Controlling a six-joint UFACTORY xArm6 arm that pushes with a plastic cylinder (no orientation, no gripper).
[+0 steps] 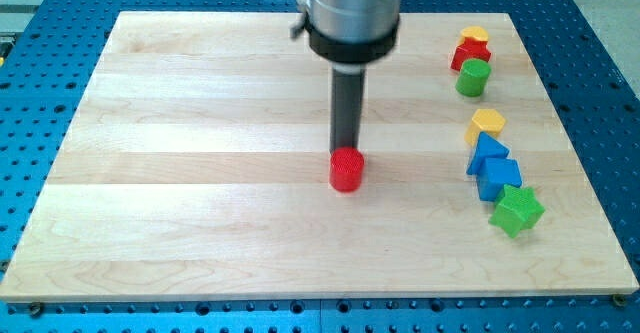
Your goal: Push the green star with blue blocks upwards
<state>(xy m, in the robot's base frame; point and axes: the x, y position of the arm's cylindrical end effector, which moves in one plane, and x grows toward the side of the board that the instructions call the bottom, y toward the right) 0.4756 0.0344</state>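
Nearest you is the front edge of the wooden board [300, 273], and just beyond it on the right sits the green star [517, 211], the closest block to the camera. My tip [347, 153] is the bare lower end of a dark rod; it has nothing to open or close and holds nothing. It stands near the middle of the board, directly behind the red cylinder [346, 170], right at its far edge; you cannot tell whether the two actually touch.

From my tip, the green star lies well apart to the right and a little nearer you. Touching the star's far-left side is a blue cube [498, 178], and a blue triangular block [485, 153] presses against that one from behind. A yellow block [486, 123] sits just beyond them. Farther back on the right, a green cylinder [472, 77] rests against a red block [470, 53], with another yellow block [474, 35] behind it.
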